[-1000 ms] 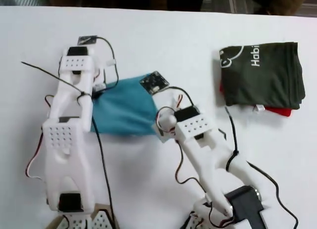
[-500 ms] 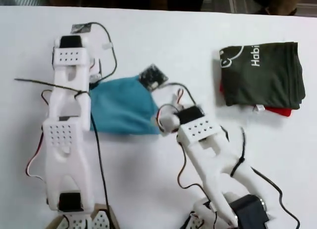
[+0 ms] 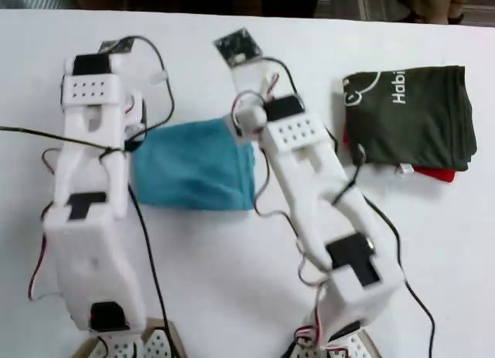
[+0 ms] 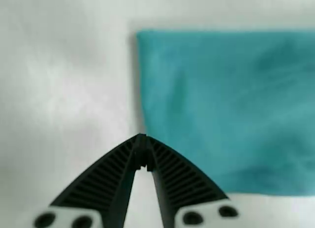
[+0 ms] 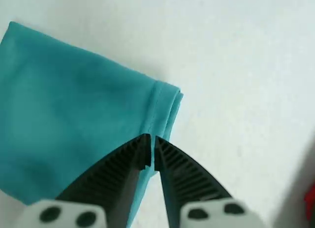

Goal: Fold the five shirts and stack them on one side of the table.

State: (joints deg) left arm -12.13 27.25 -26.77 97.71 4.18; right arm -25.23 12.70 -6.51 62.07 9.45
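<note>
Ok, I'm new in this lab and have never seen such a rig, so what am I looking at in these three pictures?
Two small white robot arms stand side by side at a white table. The wide picture comes from a fixed camera looking down on them. In it, the left arm is at one end of a folded teal shirt and the right arm is at the other end. The other two pictures come from cameras on the arms' wrists, so each shows its own black tool. The left tool is at the shirt's edge and the right tool is over its folded corner. Both tools look shut, with nothing visibly held. Farther out on the right arm's side, a folded dark green shirt lies on a red shirt.
</note>
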